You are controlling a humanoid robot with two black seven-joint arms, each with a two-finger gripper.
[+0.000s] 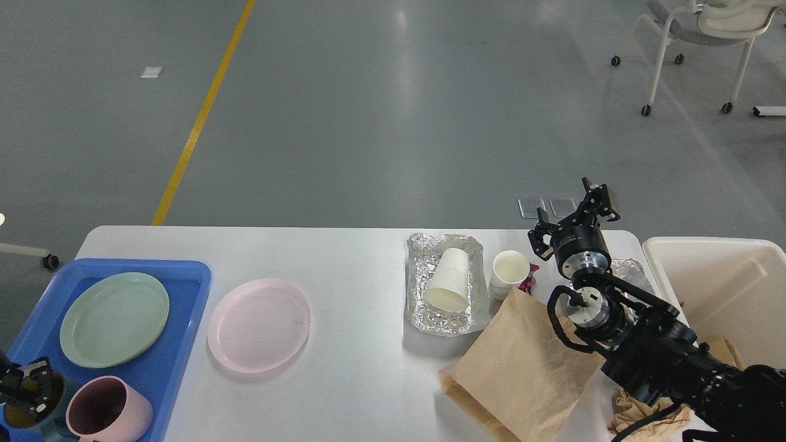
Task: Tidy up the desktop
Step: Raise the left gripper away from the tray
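The white worktop (356, 258) fills the lower half of the frame and is only partly tidied. At lower left a blue tray (190, 288) holds a green plate (114, 319), a pink mug (107, 410) and a dark cup (24, 408); the left tool (24, 387) sits at that cup's rim at the frame's edge, too dark and cropped to tell whether its fingers are spread or pinching. Just right of the tray a pink plate (258, 325) lies on the bare worktop. Right of centre a foil tray (430, 307) carries a tipped paper cup (447, 279); an upright paper cup (508, 273) stands just beside it, touching a red wrapper (528, 281). A brown paper bag (516, 368) lies flat at lower right, beside the cream bin (706, 258). The right tool (574, 215) is raised above the cups, fingers spread and empty.

The step in hand seems to be settling crockery in the tray. Next the pink plate likely joins it, needing a rim grasp by the left tool, while the rubbish suits the right tool and bin
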